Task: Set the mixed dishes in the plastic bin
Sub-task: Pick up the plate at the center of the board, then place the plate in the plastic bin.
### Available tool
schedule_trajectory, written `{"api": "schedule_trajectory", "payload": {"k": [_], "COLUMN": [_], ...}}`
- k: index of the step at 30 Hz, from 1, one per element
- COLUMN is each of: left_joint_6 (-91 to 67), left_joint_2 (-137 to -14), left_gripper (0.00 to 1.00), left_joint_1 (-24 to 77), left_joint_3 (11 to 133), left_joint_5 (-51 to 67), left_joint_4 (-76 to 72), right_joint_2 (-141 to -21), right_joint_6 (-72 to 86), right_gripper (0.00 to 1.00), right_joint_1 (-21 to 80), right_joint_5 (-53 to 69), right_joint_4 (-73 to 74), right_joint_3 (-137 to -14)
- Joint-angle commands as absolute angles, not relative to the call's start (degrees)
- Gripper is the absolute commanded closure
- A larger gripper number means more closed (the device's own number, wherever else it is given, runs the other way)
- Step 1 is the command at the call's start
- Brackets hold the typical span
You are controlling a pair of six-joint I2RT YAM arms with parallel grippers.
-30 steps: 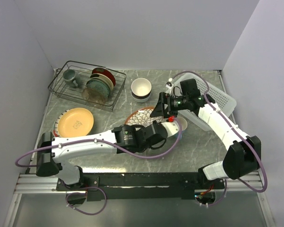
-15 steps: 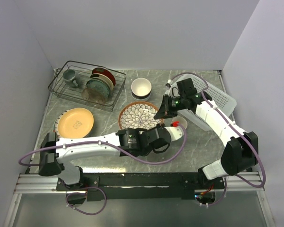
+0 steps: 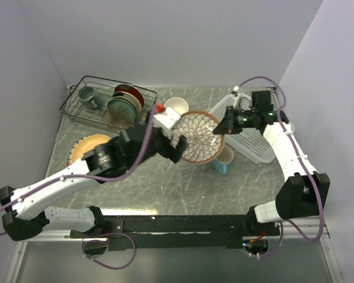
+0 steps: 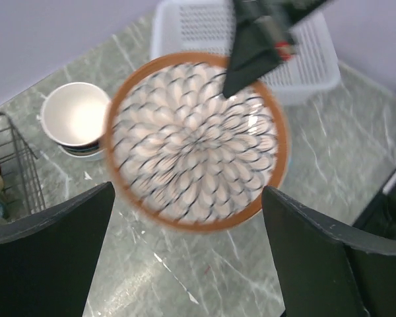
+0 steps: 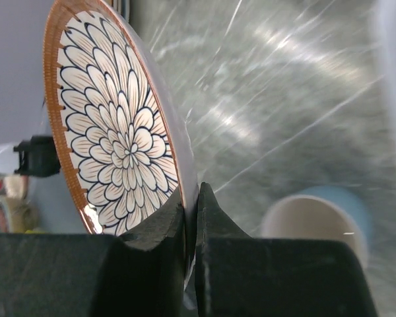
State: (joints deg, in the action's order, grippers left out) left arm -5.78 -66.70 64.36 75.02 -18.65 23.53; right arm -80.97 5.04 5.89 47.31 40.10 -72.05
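The brown-rimmed plate with a petal pattern point(image 3: 200, 137) point(image 4: 195, 139) point(image 5: 112, 132) hangs tilted above the table. My right gripper point(image 3: 225, 125) point(image 5: 191, 218) is shut on its right rim, which sits pinched between the two fingers. To the left of the plate and apart from it, my left gripper point(image 3: 172, 135) point(image 4: 188, 264) is wide open and holds nothing. A light blue mug point(image 3: 224, 159) point(image 5: 320, 224) stands under the plate's right edge. The white plastic bin point(image 3: 256, 132) point(image 4: 297, 59) lies just right of the plate. A cream bowl point(image 3: 176, 107) point(image 4: 76, 119) sits behind.
A black wire rack point(image 3: 109, 106) at the back left holds upright plates and a grey-green mug point(image 3: 86, 94). A yellow plate point(image 3: 85, 147) lies at the left, partly under my left arm. Walls close in the table on three sides.
The right gripper has shut on the plate's rim and lifted it up and to the right. The left gripper has opened, let go and drawn back to the left.
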Motion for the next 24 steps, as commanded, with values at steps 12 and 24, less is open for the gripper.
{"api": "schedule_trajectory", "payload": {"k": [12, 24], "left_joint_6": [-13.62, -14.15], "left_joint_2": [-47.82, -38.77], "left_gripper": [0.01, 0.01], "left_joint_1": [29.63, 29.62], "left_joint_3": [49.42, 41.93], "left_joint_5": [-7.63, -18.54], "left_joint_4": [18.02, 14.68], "right_joint_2": [-75.76, -80.33], "right_joint_6": [8.7, 10.72], "right_gripper": [1.0, 1.0], "right_joint_1": [-14.84, -19.6], "right_joint_5": [55.64, 50.8], "right_joint_4": [20.14, 12.66], "right_joint_3": [-76.64, -74.88]}}
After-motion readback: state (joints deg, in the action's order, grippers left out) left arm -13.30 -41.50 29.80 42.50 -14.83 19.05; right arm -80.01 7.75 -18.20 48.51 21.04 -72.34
